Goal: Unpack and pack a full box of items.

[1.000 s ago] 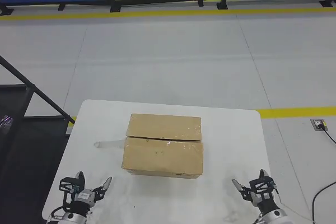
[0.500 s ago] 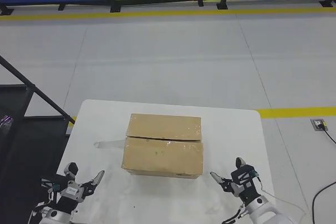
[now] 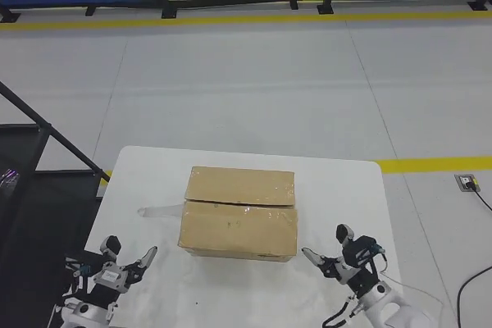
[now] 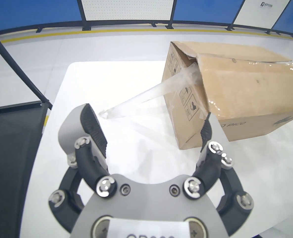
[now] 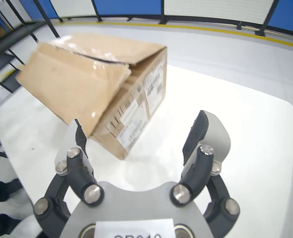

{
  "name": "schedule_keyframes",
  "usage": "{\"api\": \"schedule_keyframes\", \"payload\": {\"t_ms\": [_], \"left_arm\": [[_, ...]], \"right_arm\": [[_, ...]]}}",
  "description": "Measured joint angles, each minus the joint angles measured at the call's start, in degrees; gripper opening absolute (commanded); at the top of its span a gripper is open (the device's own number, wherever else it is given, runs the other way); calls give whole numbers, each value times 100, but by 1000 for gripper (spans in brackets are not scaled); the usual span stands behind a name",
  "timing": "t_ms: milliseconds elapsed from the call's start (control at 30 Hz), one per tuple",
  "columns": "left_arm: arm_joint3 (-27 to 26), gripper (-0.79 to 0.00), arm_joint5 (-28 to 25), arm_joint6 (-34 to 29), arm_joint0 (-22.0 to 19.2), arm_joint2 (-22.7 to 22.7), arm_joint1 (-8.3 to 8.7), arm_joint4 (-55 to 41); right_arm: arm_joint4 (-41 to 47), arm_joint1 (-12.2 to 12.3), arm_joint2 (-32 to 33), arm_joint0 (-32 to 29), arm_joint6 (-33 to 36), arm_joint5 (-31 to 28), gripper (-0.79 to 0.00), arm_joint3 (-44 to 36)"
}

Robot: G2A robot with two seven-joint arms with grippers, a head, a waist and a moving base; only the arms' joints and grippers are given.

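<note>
Cardboard box (image 3: 239,220) flaps down, contents hidden | left claw (image 4: 147,116) spread, empty | right claw (image 5: 137,120) spread, empty

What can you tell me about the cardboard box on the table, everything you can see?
The cardboard box is plain brown and rectangular, resting flat near the middle of the white table. Its two top flaps are folded shut, with glossy clear tape along a seam that gapes slightly. A loose tape strip sticks out from one end over the table. Printed labels and symbols mark the end faces. The left gripper and right gripper, both open, sit off its near corners, not touching it.
</note>
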Motion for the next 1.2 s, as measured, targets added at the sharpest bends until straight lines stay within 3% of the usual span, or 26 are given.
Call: {"api": "schedule_keyframes", "payload": {"t_ms": [400,633,967,1200], "left_arm": [[409,0,-348,-429,-688,-12,-20,-1333],[427,0,-645,-1441,-751,-121,3,-2583],[432,0,-640,-1374,-750,-102,1,-2568],[539,0,-654,-1855,-957,-27,9,-3143]], "right_arm": [[3705,-19,-249,1601,1773,-1605,0,1470],[5716,22,-405,2191,3197,-2038,0,2140],[5718,20,-421,2167,3121,-2019,0,2123],[6580,28,-545,2349,3513,-2046,0,2464]]}}
